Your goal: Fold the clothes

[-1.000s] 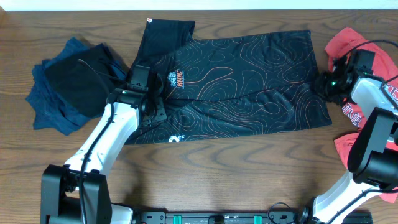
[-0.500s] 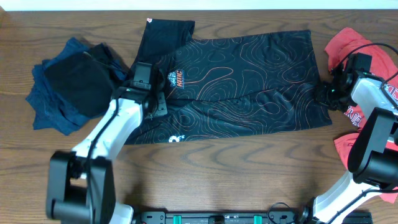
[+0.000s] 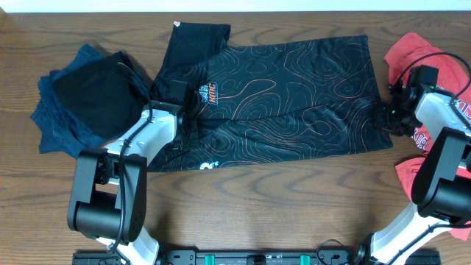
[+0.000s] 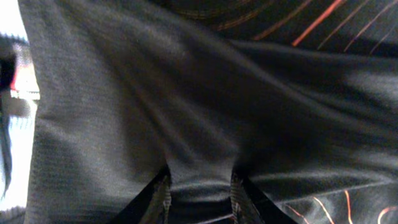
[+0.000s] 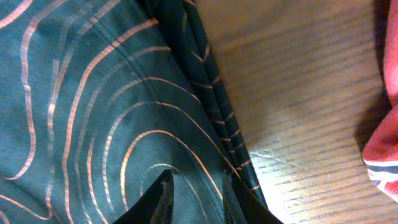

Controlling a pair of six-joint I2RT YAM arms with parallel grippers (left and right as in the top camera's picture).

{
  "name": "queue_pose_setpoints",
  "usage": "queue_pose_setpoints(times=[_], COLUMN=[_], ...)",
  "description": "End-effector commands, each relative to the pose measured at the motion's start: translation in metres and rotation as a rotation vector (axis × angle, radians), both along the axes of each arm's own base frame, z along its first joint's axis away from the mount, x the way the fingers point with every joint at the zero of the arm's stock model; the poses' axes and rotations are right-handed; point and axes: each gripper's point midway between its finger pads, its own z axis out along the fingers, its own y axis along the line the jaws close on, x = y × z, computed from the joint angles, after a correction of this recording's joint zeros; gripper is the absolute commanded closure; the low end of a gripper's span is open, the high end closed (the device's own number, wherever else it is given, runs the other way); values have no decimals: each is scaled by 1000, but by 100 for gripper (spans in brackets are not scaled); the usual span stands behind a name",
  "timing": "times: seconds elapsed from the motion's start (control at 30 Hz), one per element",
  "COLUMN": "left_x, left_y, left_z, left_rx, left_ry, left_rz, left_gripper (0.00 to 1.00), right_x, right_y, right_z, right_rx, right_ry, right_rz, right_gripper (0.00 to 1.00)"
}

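A black short-sleeved sports jersey with thin pale contour lines (image 3: 287, 88) lies spread across the brown wooden table (image 3: 294, 195). It is mostly flat, with a few soft creases in its lower half. A small orange-and-white chest logo (image 3: 210, 93) sits near its left end, and white block lettering (image 3: 208, 163) shows at the near edge.

The left claw (image 3: 180, 110) rests on the jersey's left end. The logo is just beside it on its right, and the body of the jersey stretches away to that side. In the left wrist view a raised ridge of the dark fabric runs straight between the fingers (image 4: 163, 198), but the left claw (image 4: 199, 193) is part open, not yet clamped on the jersey.

The right claw (image 3: 388, 114) is at the jersey's opposite edge. In the right wrist view its tips (image 5: 196, 190) sit on the fabric just inside the doubled hem (image 5: 211, 112), with bare wood beyond. Whether it pinches the cloth cannot be told.

A heap of dark blue and black clothes (image 3: 81, 103) lies just left of the left claw. A red garment (image 3: 412, 51) lies beyond the right claw.
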Motion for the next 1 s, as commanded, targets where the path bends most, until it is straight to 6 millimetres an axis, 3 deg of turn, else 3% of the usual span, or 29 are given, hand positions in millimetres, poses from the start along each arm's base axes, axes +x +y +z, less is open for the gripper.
queue_pose_setpoints(times=[0.0,0.13,0.3,0.67,0.87,0.97], left_x=[-23,-33,-51,-89,-88,-74], left_y=[5,7,7,9,8,5], left_z=[-18,-20,-21,-14,-8,-4], left_rx=[29,38,27,23,20,5], left_ry=[109,153,225,383,372,298], left_rz=[-3,-3,-3,1,0,-2], left_gripper=[65,65,66,65,65,65], right_x=[-19,-43,-84,-144,-156,-151], right_y=[5,11,3,-24,-31,-32], right_z=[-12,-27,-37,-21,-12,-9], right_rx=[-13,3,-68,-286,-351,-353], right_ry=[57,121,268,502,542,515], right_rz=[26,-5,-93,-311,-365,-370], right_gripper=[75,75,78,82,83,83])
